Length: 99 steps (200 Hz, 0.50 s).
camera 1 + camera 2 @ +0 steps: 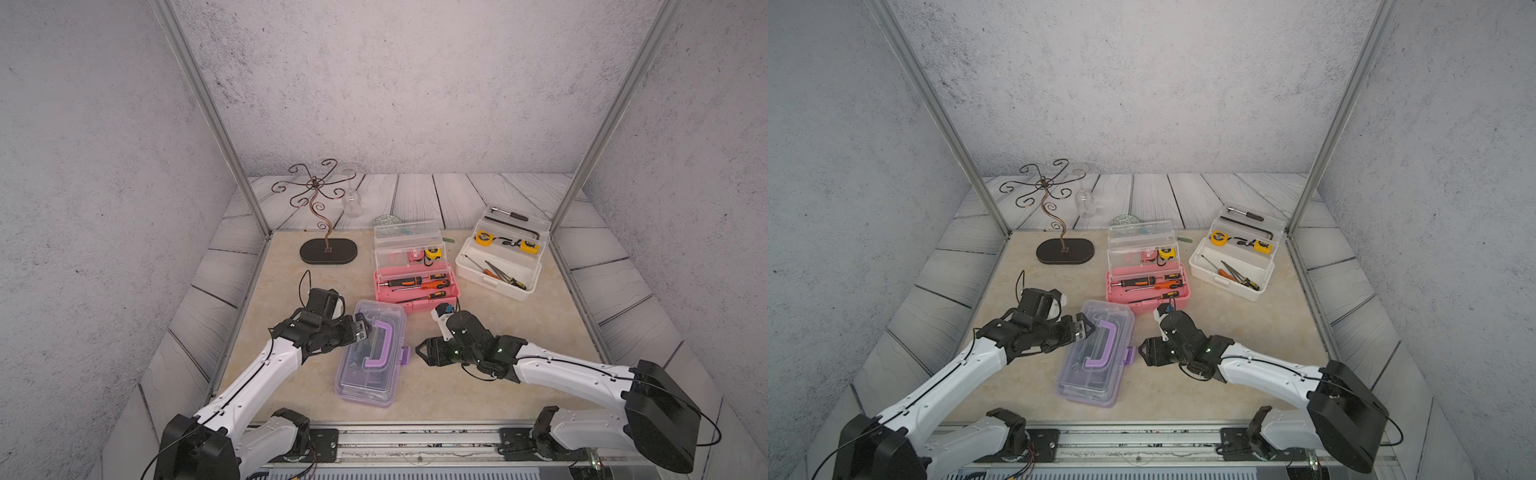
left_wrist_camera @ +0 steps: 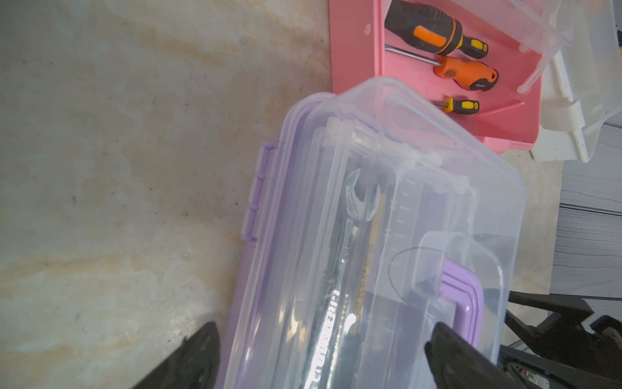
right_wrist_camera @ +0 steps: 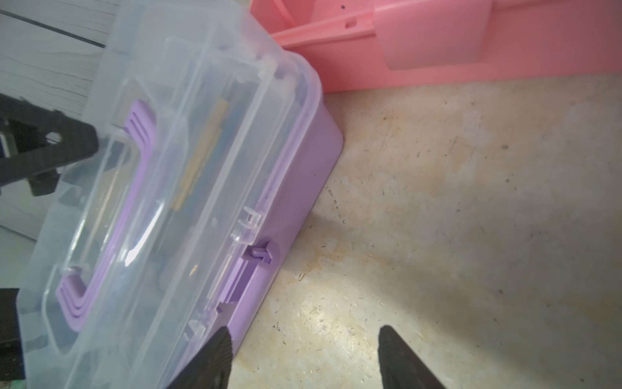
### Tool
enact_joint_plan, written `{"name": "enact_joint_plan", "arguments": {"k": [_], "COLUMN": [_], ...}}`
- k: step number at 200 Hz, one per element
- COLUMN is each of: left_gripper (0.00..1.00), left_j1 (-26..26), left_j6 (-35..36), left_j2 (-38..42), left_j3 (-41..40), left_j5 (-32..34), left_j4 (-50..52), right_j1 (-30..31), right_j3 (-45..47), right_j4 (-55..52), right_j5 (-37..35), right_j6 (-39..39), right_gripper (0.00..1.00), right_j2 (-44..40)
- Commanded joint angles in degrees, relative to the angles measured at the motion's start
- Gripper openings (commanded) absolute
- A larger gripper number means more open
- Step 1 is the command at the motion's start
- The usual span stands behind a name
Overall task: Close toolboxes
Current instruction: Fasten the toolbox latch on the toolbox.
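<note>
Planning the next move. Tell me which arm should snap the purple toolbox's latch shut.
Right. The right gripper sits open beside the latch, which juts from the purple toolbox on that side, seemingly not yet snapped. The left gripper hovers open over the lid at its hinge side, across the box.

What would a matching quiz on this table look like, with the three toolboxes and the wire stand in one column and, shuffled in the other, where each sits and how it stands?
Column one:
1. purple toolbox
2. pink toolbox
3. white toolbox
4. wire stand

Column two:
A. lid open, far right
B. lid down, nearest the robot
C. upright, far left
D. lid open, in the middle

Pairs: 1-B, 2-D, 3-A, 4-C
</note>
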<state>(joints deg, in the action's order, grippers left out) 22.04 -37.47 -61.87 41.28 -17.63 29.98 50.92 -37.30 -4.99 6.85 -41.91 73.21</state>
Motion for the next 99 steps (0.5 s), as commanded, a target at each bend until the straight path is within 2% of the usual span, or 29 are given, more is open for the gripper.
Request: {"name": "enact_joint_plan", "arguments": {"k": [1,41,99], "left_gripper": [0.97,0.96,0.96], "left_j1": [0.37,0.37,0.37], "left_j6": [0.13,0.08,0.05], "left_j2": [0.34,-0.09,-0.98], "left_j3": [-0.89,-2.16,-2.34], "left_j5": [0.07,-1.18,-2.21], "left_j4": [0.23,-0.86,-1.1], "right_j1": [-0.2,-0.16,-0.2], "right_j3": [0.73,-0.3,-2.72], "right_j4": [2.38,4.3,6.36], "right_j5": [-1.72,0.18,2.93], "right_j6": [-4.01,-3.91,-2.66], "right_gripper": [0.66,0.58,0.55], "right_j2": [2.11,5.93,9.44]}}
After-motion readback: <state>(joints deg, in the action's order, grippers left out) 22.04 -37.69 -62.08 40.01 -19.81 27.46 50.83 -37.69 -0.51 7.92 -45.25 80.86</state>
